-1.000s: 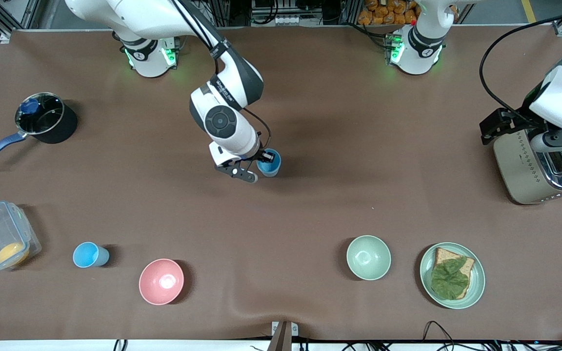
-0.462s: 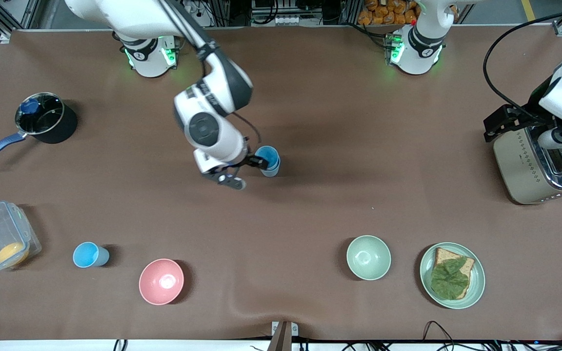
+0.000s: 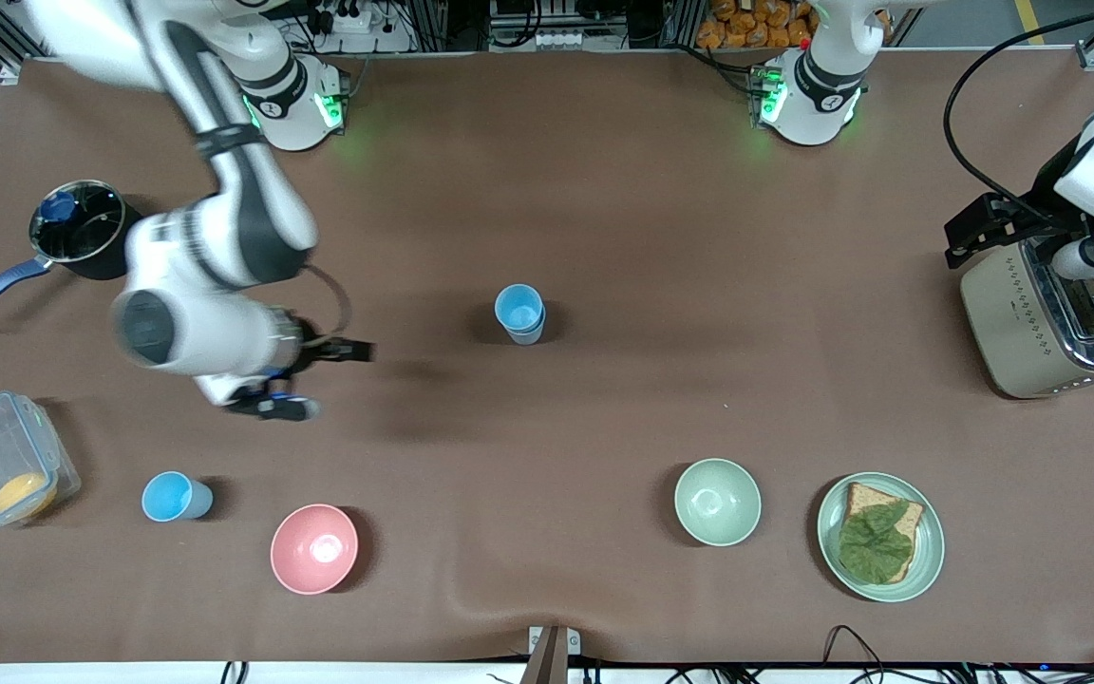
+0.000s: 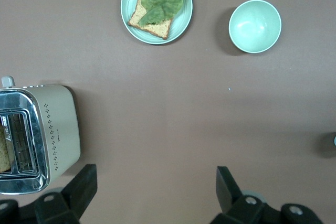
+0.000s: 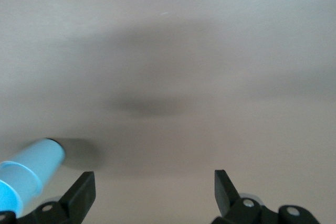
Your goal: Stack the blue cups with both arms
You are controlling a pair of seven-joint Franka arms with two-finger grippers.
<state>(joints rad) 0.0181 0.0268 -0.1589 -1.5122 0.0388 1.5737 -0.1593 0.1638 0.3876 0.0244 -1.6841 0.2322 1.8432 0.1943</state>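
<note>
Two blue cups [image 3: 519,313] stand stacked upright in the middle of the table, the brighter one inside the duller one. The stack also shows at the edge of the right wrist view [image 5: 29,171]. A third sky-blue cup [image 3: 175,497] stands near the front camera, between the clear container and the pink bowl. My right gripper [image 3: 322,380] is open and empty, over bare table toward the right arm's end from the stack; it also shows in its wrist view [image 5: 153,192]. My left gripper [image 3: 1093,258] is open and empty [image 4: 154,192], high over the toaster's edge.
A toaster [image 3: 1046,323] holding toast is at the left arm's end. A pale green bowl [image 3: 717,501] and a plate with a sandwich [image 3: 879,537] are near the front camera. A pink bowl [image 3: 313,548], a clear container [image 3: 1,461] and a pot [image 3: 86,228] are at the right arm's end.
My right gripper has let go of the cup, leaving it stacked in the other, and swung away toward the right arm's end. The left arm has hardly moved.
</note>
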